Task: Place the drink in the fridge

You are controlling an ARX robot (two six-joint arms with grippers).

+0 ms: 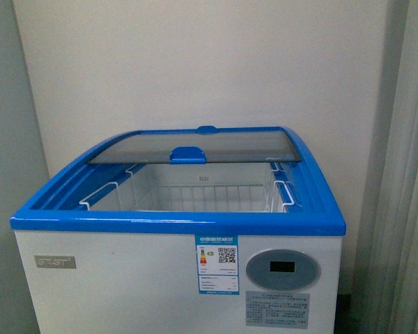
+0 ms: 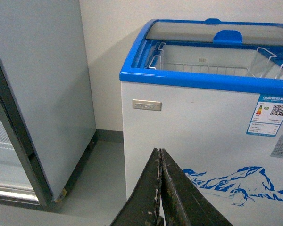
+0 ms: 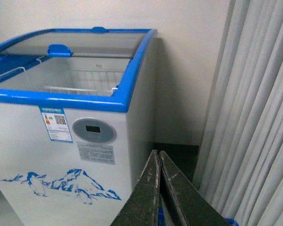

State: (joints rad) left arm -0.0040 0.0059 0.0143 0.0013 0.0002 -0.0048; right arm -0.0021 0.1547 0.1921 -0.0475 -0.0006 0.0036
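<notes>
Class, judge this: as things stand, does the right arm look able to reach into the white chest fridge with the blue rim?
Probably yes. The curved glass lid is slid back, leaving the fridge open above its wire basket. The shut right gripper sits low before the front, so it must rise over the rim.

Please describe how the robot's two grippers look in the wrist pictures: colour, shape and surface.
Both grippers are dark, nearly black. The left gripper has two long flat jaws tapering to a narrow tip, with chipped pale marks along the inner edges. The right gripper has the same wedge shape, with light scuffs and a bit of blue low down. No cables show.
</notes>
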